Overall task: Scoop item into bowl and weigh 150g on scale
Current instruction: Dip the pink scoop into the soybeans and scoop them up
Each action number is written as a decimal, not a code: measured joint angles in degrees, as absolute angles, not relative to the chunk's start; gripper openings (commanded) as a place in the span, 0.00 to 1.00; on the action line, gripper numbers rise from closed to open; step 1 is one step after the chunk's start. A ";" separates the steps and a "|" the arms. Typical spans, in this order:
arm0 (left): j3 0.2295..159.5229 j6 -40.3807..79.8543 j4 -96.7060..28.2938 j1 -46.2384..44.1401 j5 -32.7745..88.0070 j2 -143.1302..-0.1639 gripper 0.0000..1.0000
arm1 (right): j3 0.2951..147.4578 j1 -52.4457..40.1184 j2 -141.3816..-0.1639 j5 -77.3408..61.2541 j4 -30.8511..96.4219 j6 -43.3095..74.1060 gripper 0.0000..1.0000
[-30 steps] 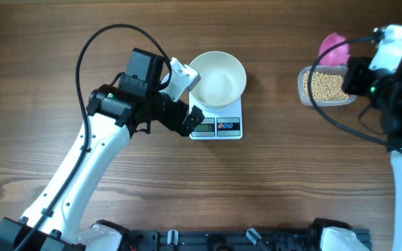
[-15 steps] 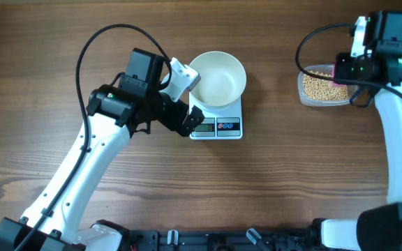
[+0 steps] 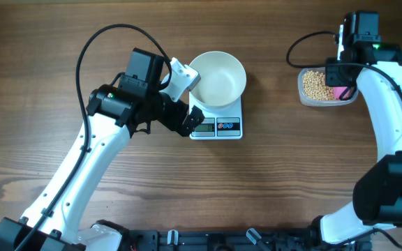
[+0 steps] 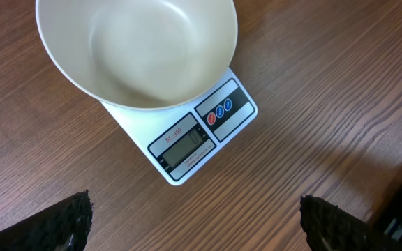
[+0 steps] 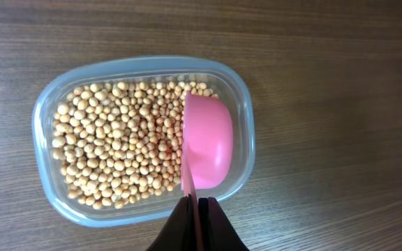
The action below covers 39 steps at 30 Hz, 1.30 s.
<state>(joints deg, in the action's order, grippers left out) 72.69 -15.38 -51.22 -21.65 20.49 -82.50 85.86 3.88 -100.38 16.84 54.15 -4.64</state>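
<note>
Right fingers (image 5: 185,224), clamped on the pink scoop (image 5: 208,150) over the soybeans (image 5: 117,146), should dig deep and lift level; left fingers (image 4: 68,223) gape wide.

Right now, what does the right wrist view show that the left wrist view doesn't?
Only right wrist: the clear tub of beans, with the pink scoop turned on edge at its right end, handle pinched in the shut right tool. Only left wrist: the empty white bowl sitting on the scale, framed by the open left tool. Both: the brown wooden table.
</note>
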 measured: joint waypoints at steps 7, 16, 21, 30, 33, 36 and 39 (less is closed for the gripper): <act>72.69 -15.40 -51.22 -21.65 20.51 -82.50 1.00 | 85.86 1.23 -102.96 17.21 53.54 -6.22 0.04; 72.69 -15.40 -51.22 -21.65 20.49 -82.50 1.00 | 85.86 -1.10 -104.92 17.87 53.56 -7.01 0.04; 72.69 -15.40 -51.22 -21.65 20.49 -82.50 1.00 | 85.86 -1.08 -104.92 16.78 53.54 -7.03 0.04; 72.69 -15.38 -51.22 -21.65 20.51 -82.50 1.00 | 85.86 -0.54 -105.03 7.29 53.54 -8.51 0.04; 72.69 -15.40 -51.22 -21.65 20.49 -82.50 1.00 | 85.86 -0.12 -105.03 5.06 53.30 -8.86 0.04; 72.69 -15.38 -51.22 -21.65 20.49 -82.50 1.00 | 85.86 0.80 -105.03 2.87 53.30 -8.91 0.04; 72.69 -15.40 -51.22 -21.65 20.49 -82.50 1.00 | 85.86 2.09 -105.03 0.54 53.28 -8.93 0.04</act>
<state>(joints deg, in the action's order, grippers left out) 72.69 -15.40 -51.22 -21.65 20.49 -82.50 85.86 2.09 -105.03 0.54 53.28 -8.93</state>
